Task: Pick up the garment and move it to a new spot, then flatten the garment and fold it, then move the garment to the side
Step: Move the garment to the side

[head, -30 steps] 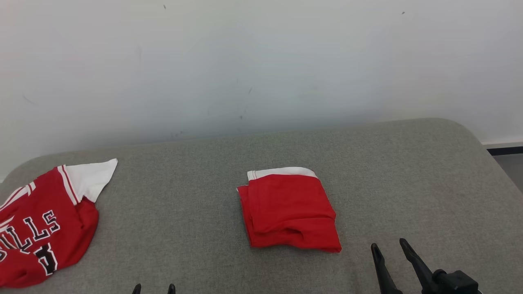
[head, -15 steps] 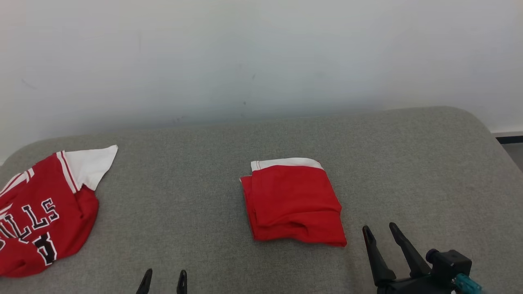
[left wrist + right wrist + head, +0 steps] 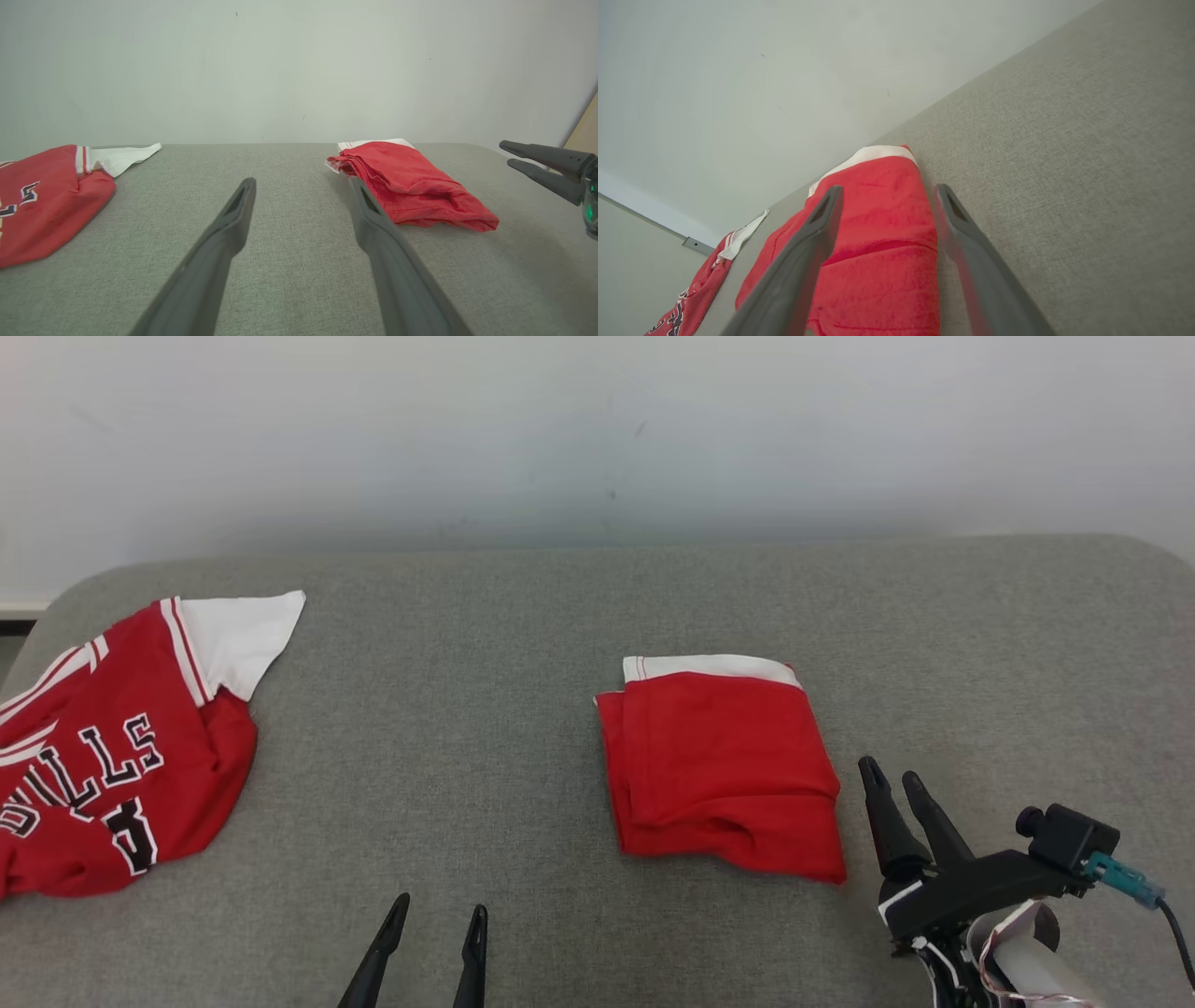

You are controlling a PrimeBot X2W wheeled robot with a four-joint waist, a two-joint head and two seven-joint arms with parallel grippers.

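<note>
The folded garment lies a little right of the middle of the grey padded bench. It is a compact red bundle, roughly square, with a white band piped in red along its far edge. Its left side shows stacked layers. The near edge is rumpled, with a soft crease and a corner drooping toward the near right. In the left wrist view the garment sits low and slightly mounded, layers showing at its far left corner. The right hand is just beside the garment's near right corner, fingers spread and holding nothing. In its own view the right hand points along the garment, one finger over the red cloth and the other over bare fabric beside it; whether they touch the cloth I cannot tell. The left hand is at the near edge, well left of the garment, fingers likewise apart and empty, over bare bench. A second red jersey with black-and-white lettering and a white sleeve lies crumpled at the far left, well apart from the folded one. Between the two is a broad strip of bare bench, and more bare surface runs right of the garment to the rounded right corner. The far edge meets a pale wall.
</note>
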